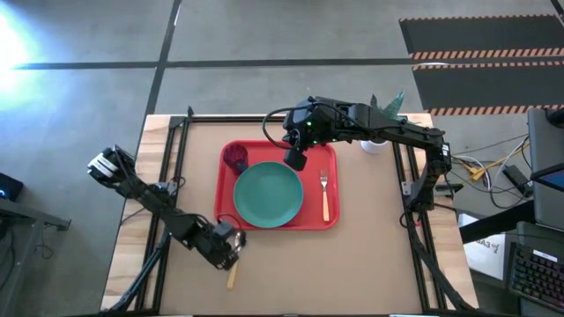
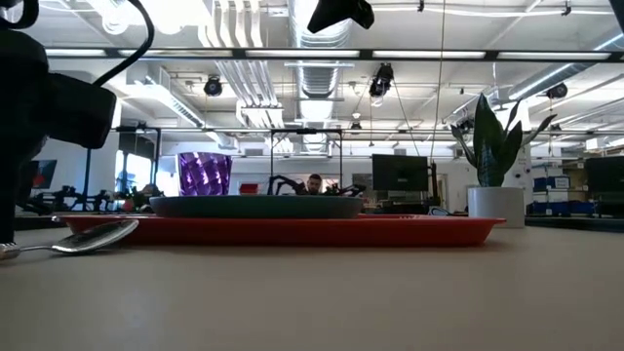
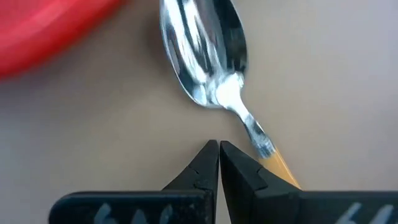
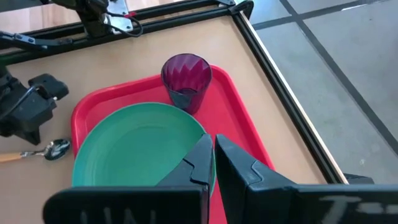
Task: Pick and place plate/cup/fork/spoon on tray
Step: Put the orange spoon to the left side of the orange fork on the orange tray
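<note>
The red tray (image 1: 328,158) lies mid-table. On it rest the teal plate (image 1: 268,195), the purple cup (image 1: 235,158) at its far left corner, and the fork (image 1: 324,195) along its right side. The spoon (image 3: 202,53) lies flat on the table by the tray's near left corner, its wooden handle (image 1: 233,275) pointing toward the near edge. My left gripper (image 3: 218,146) is shut, tipped down close beside the spoon's neck. My right gripper (image 4: 213,140) is shut and hangs high over the tray's far part, above the plate's far rim, holding nothing. My left gripper's shut fingers come slanting down beside the spoon's neck (image 3: 261,142), where the metal meets the handle. The handle (image 3: 283,168) runs out of sight behind one finger. Whether the fingers touch the spoon I cannot tell. The spoon lies flat on the table.
A white pot with a green plant (image 1: 379,132) stands at the table's far right. A black frame (image 1: 176,132) runs along the table's edges. Bare tabletop (image 1: 352,273) lies near and right of the tray. A person (image 2: 314,183) sits far behind the table.
</note>
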You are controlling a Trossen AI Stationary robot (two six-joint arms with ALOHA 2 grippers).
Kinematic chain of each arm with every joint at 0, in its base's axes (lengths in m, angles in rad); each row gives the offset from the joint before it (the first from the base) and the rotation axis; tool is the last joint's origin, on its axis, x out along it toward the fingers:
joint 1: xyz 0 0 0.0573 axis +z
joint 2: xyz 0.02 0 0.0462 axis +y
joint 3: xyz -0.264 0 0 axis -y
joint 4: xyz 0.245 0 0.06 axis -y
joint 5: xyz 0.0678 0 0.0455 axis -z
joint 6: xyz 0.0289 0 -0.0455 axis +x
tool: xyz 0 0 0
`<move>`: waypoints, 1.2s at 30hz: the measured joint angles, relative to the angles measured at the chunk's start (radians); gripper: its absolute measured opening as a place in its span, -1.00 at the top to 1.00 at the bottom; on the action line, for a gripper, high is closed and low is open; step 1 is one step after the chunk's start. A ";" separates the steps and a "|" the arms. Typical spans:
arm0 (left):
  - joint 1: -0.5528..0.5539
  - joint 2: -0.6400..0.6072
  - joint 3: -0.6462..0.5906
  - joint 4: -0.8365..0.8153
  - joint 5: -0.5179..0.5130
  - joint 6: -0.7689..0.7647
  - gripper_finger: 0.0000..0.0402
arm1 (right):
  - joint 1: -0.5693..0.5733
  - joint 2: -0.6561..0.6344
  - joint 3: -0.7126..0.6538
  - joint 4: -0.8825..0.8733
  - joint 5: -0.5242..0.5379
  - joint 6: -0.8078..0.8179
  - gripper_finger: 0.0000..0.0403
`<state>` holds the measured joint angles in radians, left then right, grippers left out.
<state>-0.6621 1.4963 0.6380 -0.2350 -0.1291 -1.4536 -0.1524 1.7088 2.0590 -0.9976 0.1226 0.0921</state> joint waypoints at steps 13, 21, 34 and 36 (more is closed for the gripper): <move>0.008 0.101 0.081 -0.014 0.135 0.046 1.00 | 0.000 0.000 0.000 -0.025 -0.003 -0.043 0.96; 0.037 0.174 0.109 0.121 0.113 0.047 1.00 | 0.000 -0.002 0.009 -0.047 -0.003 -0.066 0.96; 0.159 0.206 0.162 0.187 -0.031 0.245 1.00 | 0.000 -0.019 0.009 -0.053 -0.026 -0.070 0.96; 0.165 0.203 0.203 0.151 -0.051 0.311 1.00 | 0.000 -0.024 0.009 -0.053 -0.027 -0.070 0.96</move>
<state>-0.4974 1.6988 0.8407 -0.0838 -0.1806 -1.1426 -0.1528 1.6852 2.0678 -1.0505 0.0960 0.0225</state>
